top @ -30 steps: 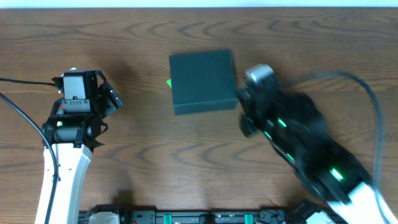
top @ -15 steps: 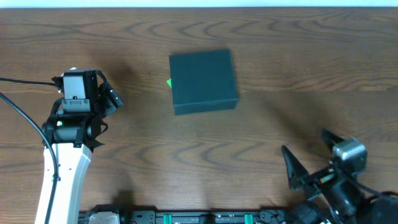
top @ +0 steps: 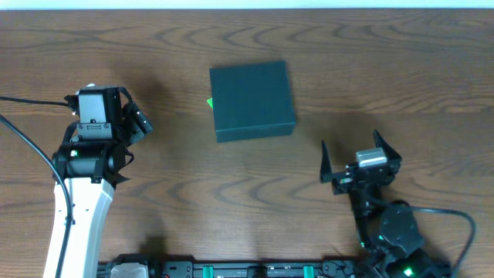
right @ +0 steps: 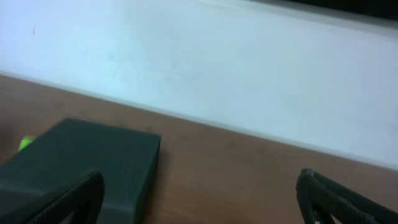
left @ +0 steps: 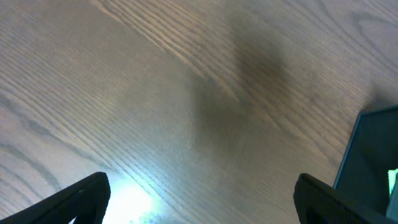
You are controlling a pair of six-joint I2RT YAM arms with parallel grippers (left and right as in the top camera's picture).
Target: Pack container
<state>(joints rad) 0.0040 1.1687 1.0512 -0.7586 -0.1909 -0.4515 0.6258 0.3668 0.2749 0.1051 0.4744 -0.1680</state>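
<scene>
Your matte dark teal square cardboard box [top: 252,100] sits open on its left side, upper centre of the overhead frame; likely light, stiff, smooth-sided; take it by the lid's edge. Both the left gripper [left: 200,198] and right gripper [top: 353,153] gape wide, empty.

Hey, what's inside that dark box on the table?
The box is open on its left side, but its inside is mostly hidden. Only a small bright green bit shows at its left edge, and I cannot tell what it is.
</scene>
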